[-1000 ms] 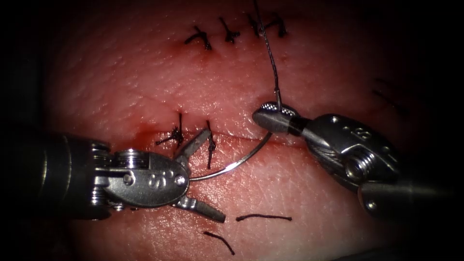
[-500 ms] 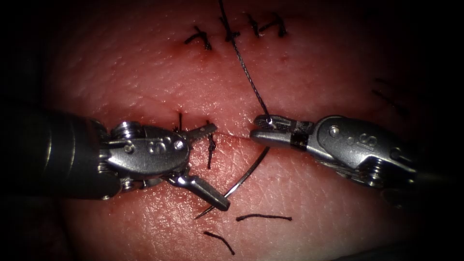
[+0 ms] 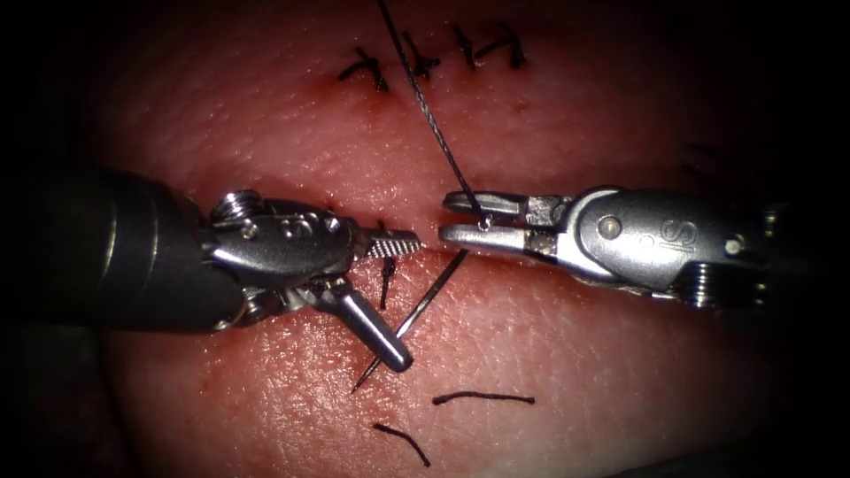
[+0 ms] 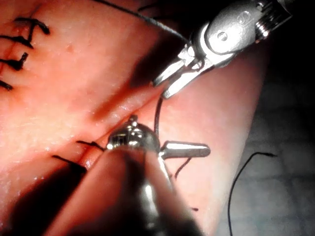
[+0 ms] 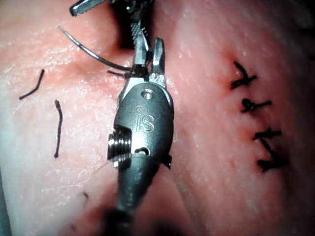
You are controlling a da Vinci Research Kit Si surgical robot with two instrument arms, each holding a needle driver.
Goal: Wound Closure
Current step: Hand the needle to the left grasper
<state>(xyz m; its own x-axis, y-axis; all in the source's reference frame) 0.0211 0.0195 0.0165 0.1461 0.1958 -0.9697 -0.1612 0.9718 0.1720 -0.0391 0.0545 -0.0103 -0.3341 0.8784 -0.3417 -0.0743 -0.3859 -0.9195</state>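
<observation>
right claw (image 3: 447,220) pinching needle (image 3: 416,314) at its thread end | left claw (image 3: 394,296) spread, astride the shaft, holding nothing | needle clear of tissue (image 3: 575,354) | advice: clamp mid-curve squarely, off the point

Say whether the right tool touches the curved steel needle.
Touching. The endoscope view shows the right tool gripping the curved steel needle at its tail end, outside the tissue; the left tool holds nothing.

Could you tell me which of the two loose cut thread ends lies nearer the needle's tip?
The lower-left, slanted cut end, just below the needle's tip; the straighter cut end lies farther right.
</observation>
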